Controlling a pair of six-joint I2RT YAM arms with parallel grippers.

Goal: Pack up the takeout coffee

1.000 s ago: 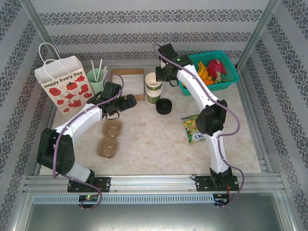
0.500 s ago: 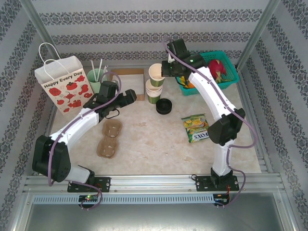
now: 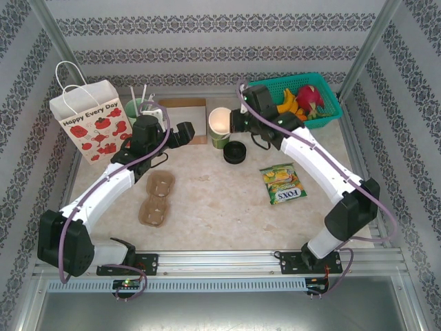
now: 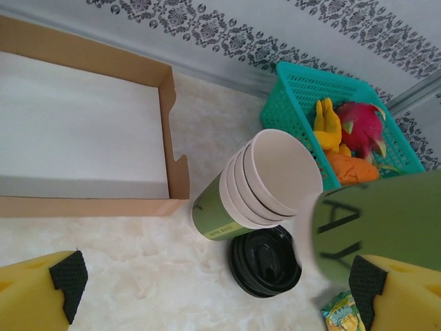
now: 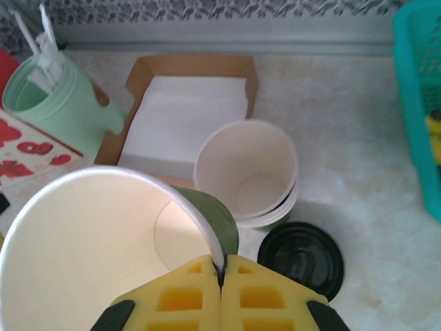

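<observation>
Hovering left gripper [image 3: 185,133]: jaws spread wide, empty.
Dark green paper cup with cream inside [image 5: 96,234]: raised, tilted, rim held by right gripper [image 5: 221,276].
Right gripper: pinching that rim, above stack of lidless cups [image 5: 247,172].
Round black plastic lid [image 5: 300,258]: beside the stack, near right gripper.

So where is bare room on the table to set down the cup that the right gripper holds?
The widest bare patch is mid-table, between the cardboard cup carriers and the snack packet, reaching the near edge. The back row is crowded: straw holder, napkin box, cup stack, black lids, teal basket, with the left gripper open beside them.
</observation>
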